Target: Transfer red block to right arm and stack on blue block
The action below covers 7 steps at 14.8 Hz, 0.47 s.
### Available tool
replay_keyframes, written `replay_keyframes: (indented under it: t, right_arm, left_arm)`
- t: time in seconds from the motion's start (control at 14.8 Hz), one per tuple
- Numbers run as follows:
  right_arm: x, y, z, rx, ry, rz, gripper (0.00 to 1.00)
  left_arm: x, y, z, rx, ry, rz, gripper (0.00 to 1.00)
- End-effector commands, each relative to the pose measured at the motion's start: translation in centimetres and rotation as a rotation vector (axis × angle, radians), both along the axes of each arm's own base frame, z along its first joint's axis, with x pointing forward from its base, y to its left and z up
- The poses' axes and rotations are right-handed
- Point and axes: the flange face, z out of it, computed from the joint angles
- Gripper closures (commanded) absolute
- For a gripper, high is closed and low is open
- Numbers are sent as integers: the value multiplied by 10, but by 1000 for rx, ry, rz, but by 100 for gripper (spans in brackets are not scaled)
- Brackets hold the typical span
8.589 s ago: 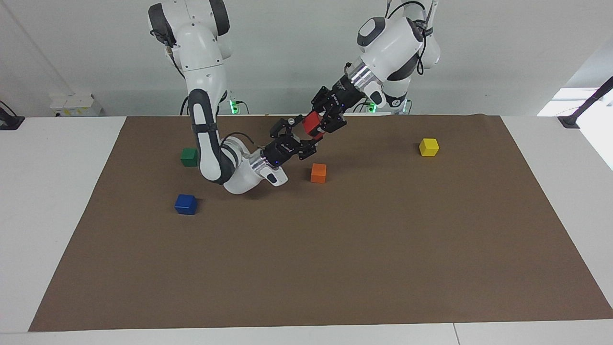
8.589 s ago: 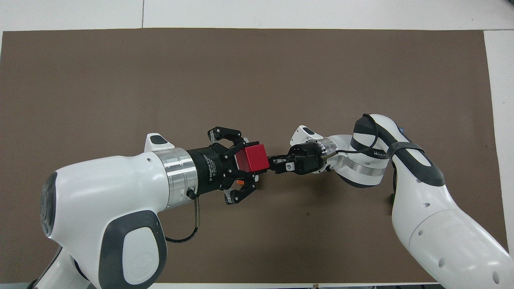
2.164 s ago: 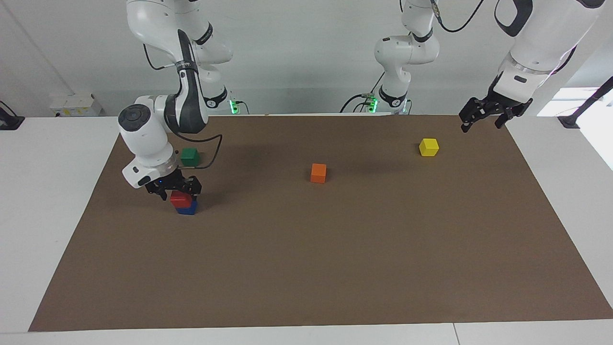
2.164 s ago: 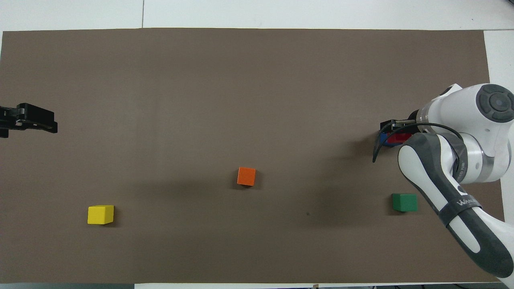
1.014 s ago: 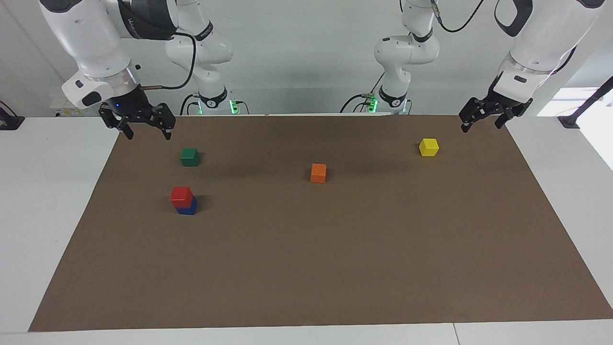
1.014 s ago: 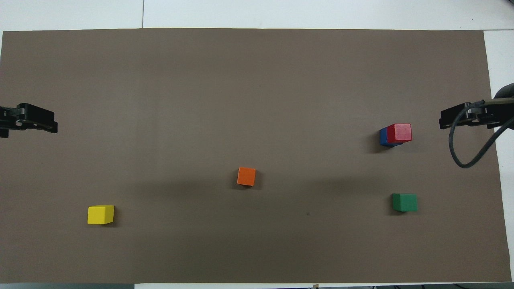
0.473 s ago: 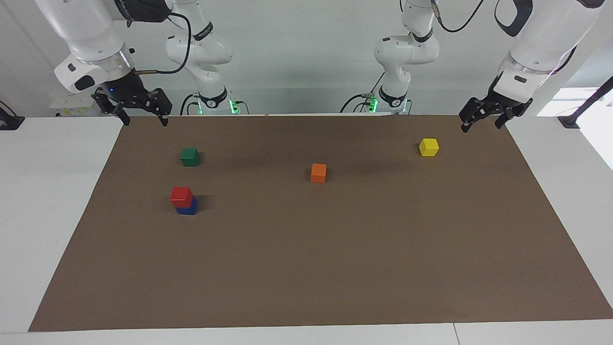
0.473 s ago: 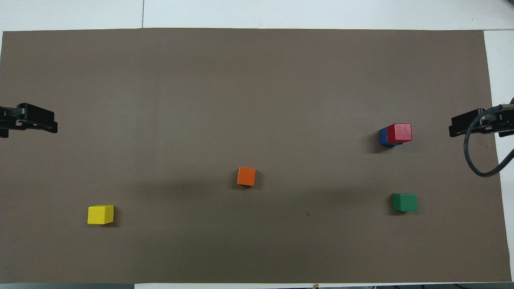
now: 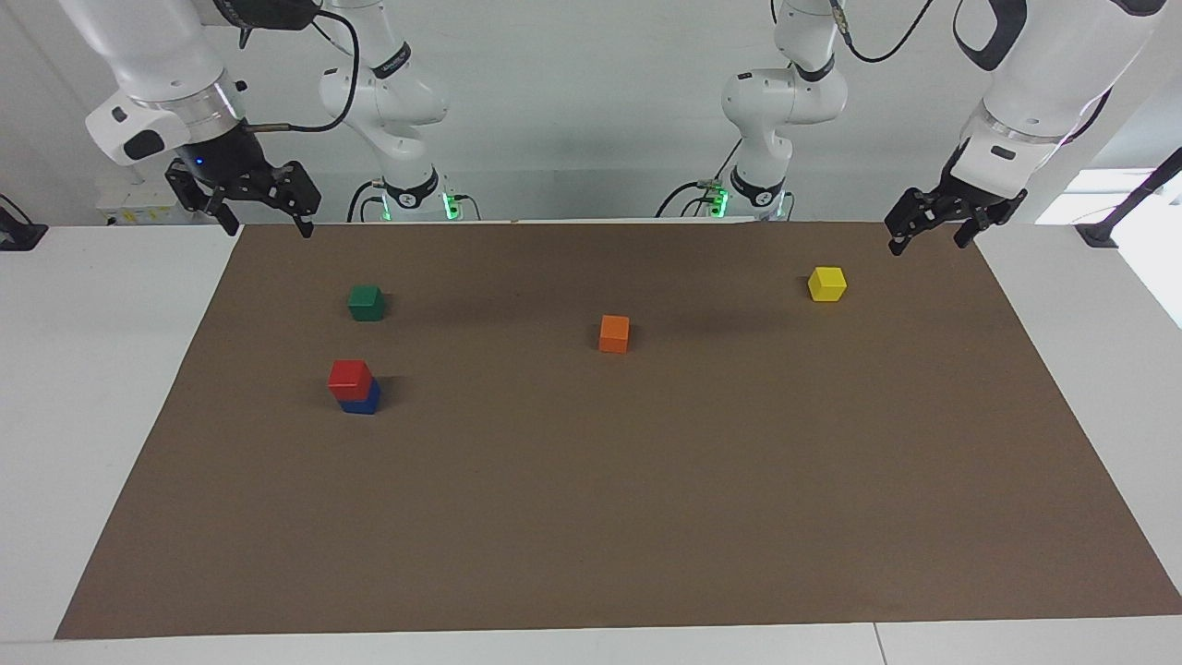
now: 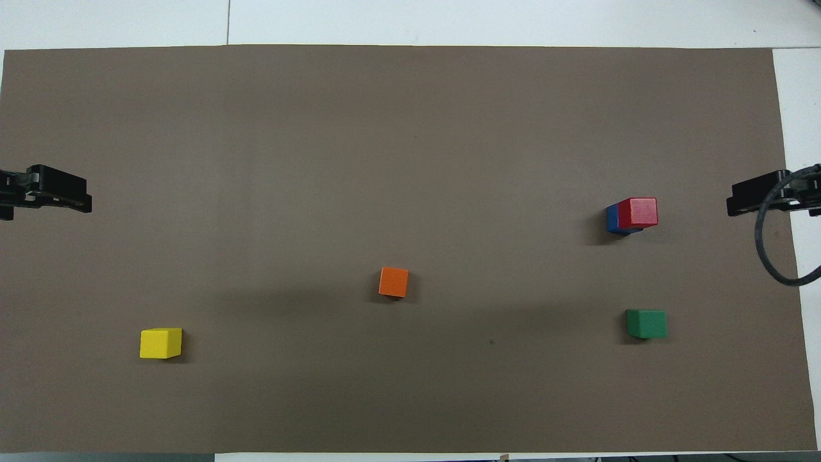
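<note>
While both arms hang raised at the ends of the bench (image 9: pixel 55 369), the red block (image 9: pixel 350 375) sits on top of the blue block (image 9: pixel 361 400), set slightly askew so a strip of blue shows along one side in the overhead view. Stack stands on the brown mat (image 9: pixel 646 480), toward the right arm's end of the bench.

Right gripper (image 9: pixel 261 222): up in the air over the mat's edge at the right arm's end, small blue light on its body, fingers (image 9: pixel 302 224) spread, holding nothing. Well apart from the stack.

Left gripper (image 9: pixel 926 236): up over the mat's edge at the left arm's end, fingers (image 9: pixel 894 244) spread, empty.

Other cubes, all flat on the mat:
- green cube (image 9: pixel 366 302), nearer to the robots than the stack, same end.
- orange cube (image 9: pixel 614 333), about mid-mat.
- yellow cube (image 9: pixel 826 284), toward the left arm's end, near the left gripper but not under it.

Overhead view shows only the gripper tips at the mat's two ends, and a loop of black cable (image 10: pixel 773 256) by the right one.
</note>
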Motion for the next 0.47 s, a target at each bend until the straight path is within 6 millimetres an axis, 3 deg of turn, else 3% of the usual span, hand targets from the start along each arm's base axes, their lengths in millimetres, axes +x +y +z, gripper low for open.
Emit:
replay_keyframes:
  t: [0.0,0.41]
  right_arm:
    - [-1,-3,3,22,-1,-5,0]
    - [0,-6,3,19,-4,-5,0]
  left_arm:
    - [-1,0,5,18,-7,-11,0]
    - [2,0,5,18,-27,-7,0]
